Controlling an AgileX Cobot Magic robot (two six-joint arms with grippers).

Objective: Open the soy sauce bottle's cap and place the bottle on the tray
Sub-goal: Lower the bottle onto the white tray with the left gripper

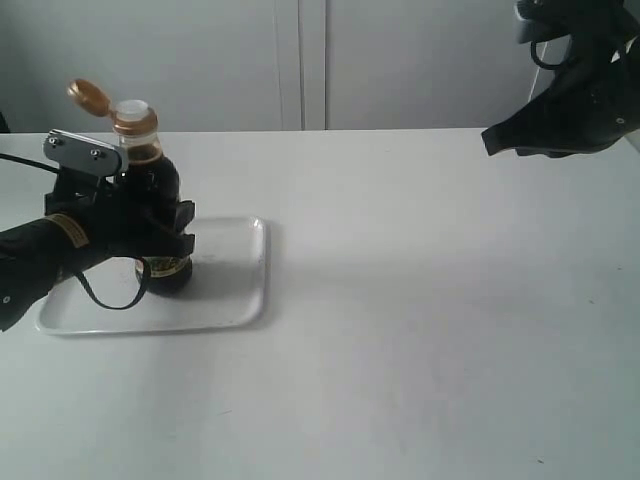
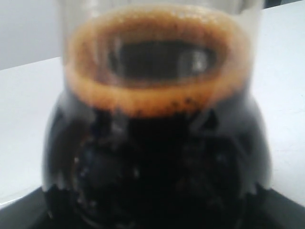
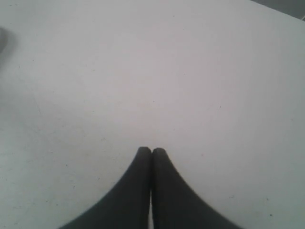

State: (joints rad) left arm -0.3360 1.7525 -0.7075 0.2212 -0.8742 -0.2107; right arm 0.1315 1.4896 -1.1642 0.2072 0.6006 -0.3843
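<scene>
Clamped around the soy sauce bottle, cap flipped, left claw should release gently, straight back off the tray.

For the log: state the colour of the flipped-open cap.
Orange-brown, seen best in the exterior view: the cap hangs open beside the soy sauce bottle's white spout.
</scene>
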